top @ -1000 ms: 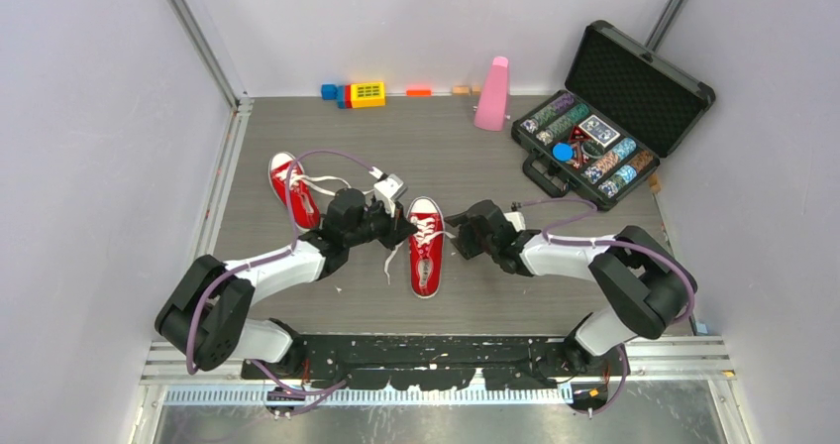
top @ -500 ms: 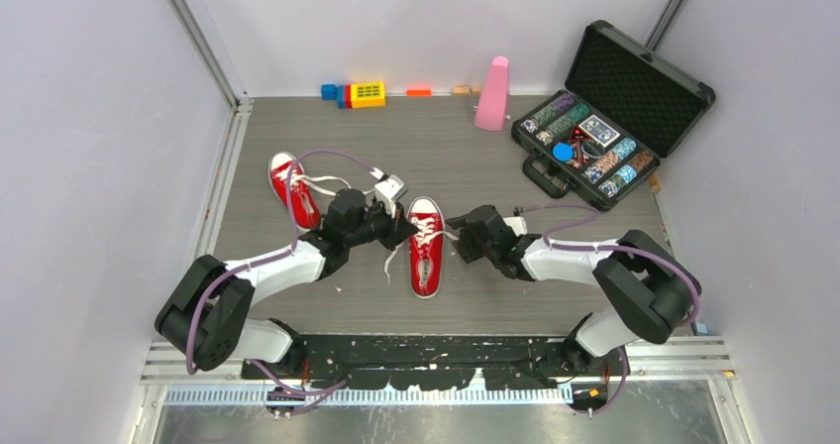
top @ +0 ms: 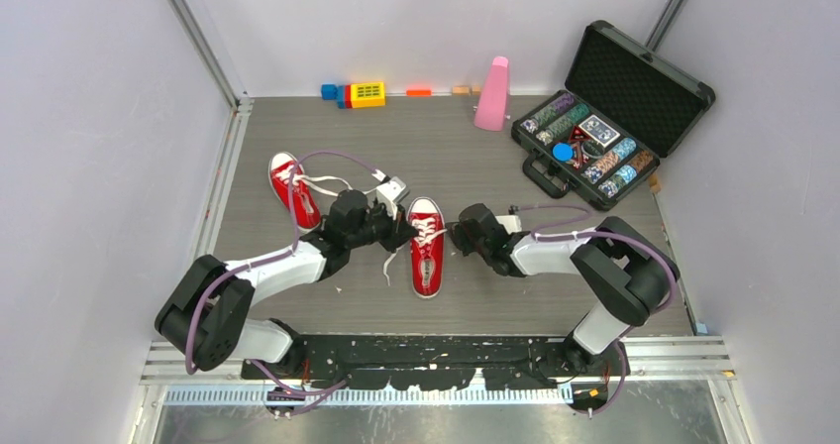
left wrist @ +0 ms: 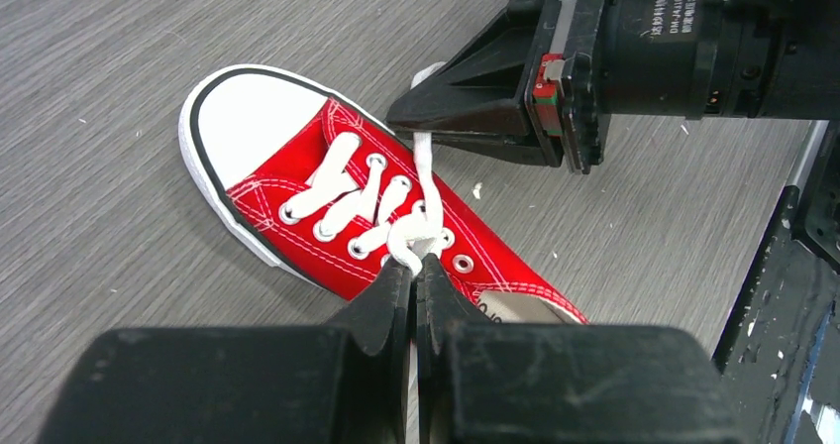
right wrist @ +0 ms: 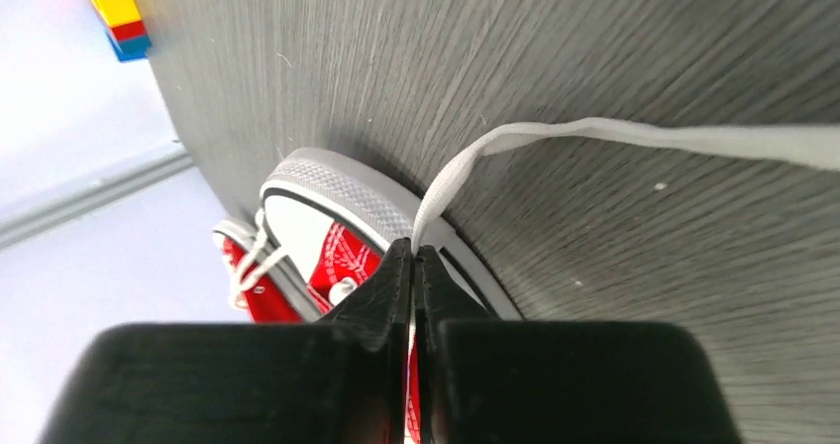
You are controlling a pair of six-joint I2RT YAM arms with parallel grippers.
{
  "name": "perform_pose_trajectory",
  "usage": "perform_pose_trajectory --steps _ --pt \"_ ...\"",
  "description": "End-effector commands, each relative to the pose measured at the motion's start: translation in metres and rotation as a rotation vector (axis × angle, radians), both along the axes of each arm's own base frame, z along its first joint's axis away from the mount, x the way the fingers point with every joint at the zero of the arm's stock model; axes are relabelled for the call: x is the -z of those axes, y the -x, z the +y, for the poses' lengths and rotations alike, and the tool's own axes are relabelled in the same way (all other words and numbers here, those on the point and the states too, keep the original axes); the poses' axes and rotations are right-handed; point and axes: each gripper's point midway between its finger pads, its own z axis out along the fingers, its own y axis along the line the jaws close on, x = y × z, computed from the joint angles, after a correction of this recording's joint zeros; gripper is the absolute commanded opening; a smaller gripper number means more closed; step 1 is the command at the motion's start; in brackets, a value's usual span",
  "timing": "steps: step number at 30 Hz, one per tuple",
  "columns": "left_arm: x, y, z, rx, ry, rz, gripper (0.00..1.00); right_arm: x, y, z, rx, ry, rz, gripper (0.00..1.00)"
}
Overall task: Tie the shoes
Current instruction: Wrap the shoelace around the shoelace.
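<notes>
1 red sneaker (top: pixel 427 249) lies on the counter (top: pixel 515 295) between the 2 arms, with its toe cap (left wrist: pixel 248 117) pointed away from the bases. The other sneaker (top: pixel 293 188) lies well apart to the left, its laces loose.

The left end effector (left wrist: pixel 416 271) is closed on the white lace (left wrist: pixel 424 166) right at the crossing by the upper eyelets (left wrist: pixel 463 263). The right end effector (right wrist: pixel 413 256) is pinched together on a strand of the same lace, just beside the sole (right wrist: pixel 337 191).

The lace is judged to be soft, flat and limp, and likely to slide between smooth fingers. It is best gripped close to the crossing and kept taut, or the tension could be lost. The sneaker is judged to be light, with a stiff rubber sole and pliant canvas, so it could be dragged across the counter if the 2 strands are pulled unevenly.
</notes>
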Motion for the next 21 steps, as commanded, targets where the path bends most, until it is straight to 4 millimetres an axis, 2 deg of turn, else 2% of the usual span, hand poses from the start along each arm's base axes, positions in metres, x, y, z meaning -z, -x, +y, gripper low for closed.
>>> perform_pose_trajectory --steps 1,4,9,13,17,21 --pt "-0.011 -0.006 0.0 -0.014 -0.002 -0.034 0.0 -0.014 -0.007 -0.018 0.034 0.119 -0.058 0.01" --pt "-0.007 -0.007 0.006 -0.049 -0.03 -0.015 0.0 -0.031 -0.008 -0.029 0.016 0.202 -0.108 0.0" --pt "-0.005 -0.008 0.023 -0.12 -0.082 -0.016 0.0 -0.052 -0.008 -0.035 -0.073 0.323 -0.179 0.0" --pt "-0.006 -0.009 0.031 -0.174 -0.09 0.001 0.0 -0.06 -0.007 -0.03 -0.178 0.4 -0.21 0.0" --pt "-0.003 -0.006 0.03 -0.196 -0.069 0.044 0.0 -0.066 -0.007 -0.026 -0.241 0.405 -0.243 0.0" --pt "-0.005 -0.003 0.025 -0.149 -0.063 0.028 0.0 -0.077 -0.004 -0.003 -0.404 0.351 -0.323 0.0"
